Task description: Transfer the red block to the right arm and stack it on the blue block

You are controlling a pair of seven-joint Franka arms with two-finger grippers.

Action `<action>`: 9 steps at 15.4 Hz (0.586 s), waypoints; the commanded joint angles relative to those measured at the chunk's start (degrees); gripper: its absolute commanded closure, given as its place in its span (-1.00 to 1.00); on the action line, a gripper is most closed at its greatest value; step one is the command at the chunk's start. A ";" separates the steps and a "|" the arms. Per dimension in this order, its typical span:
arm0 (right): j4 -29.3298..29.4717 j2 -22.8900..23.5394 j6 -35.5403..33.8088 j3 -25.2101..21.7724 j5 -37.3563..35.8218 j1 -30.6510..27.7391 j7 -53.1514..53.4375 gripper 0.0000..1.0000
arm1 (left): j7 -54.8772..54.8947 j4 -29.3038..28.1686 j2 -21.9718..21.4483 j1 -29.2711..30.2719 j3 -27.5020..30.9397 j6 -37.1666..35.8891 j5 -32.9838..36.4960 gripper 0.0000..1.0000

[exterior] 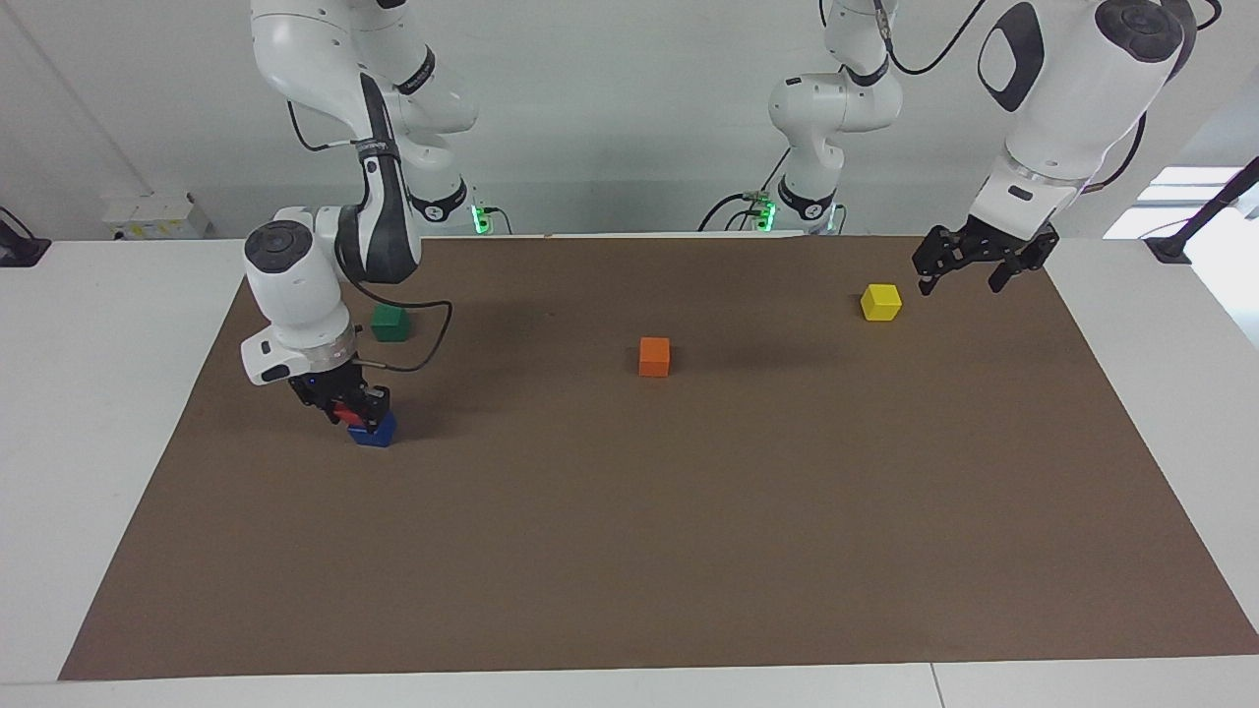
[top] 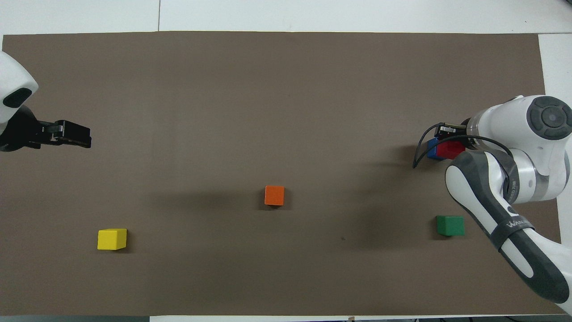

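Observation:
My right gripper (exterior: 349, 411) is shut on the red block (exterior: 344, 413), low over the blue block (exterior: 375, 433). The red block is off-centre, shifted toward the right arm's end of the table. I cannot tell whether the two blocks touch. In the overhead view the red block (top: 450, 150) shows beside a strip of the blue block (top: 431, 149), and the right arm's wrist hides most of my right gripper (top: 449, 134). My left gripper (exterior: 969, 272) hangs open and empty in the air at the left arm's end, and the left gripper (top: 88, 139) also shows from above.
A yellow block (exterior: 880, 302) lies on the brown mat (exterior: 689, 541) close to the left gripper. An orange block (exterior: 654, 356) sits mid-table. A green block (exterior: 389, 322) lies nearer to the robots than the blue block, beside the right arm's cable.

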 commanded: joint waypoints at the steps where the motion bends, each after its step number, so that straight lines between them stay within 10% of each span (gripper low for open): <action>1: 1.17 1.12 -1.05 0.45 -0.79 -0.61 1.06 1.00 | -0.48 -0.67 -0.59 0.12 0.13 -0.37 -0.60 -1.00; 9: 2.48 1.73 -0.88 0.45 -1.41 -0.70 0.36 1.00 | -0.48 -0.67 -0.59 0.12 0.13 -0.37 -0.60 -1.00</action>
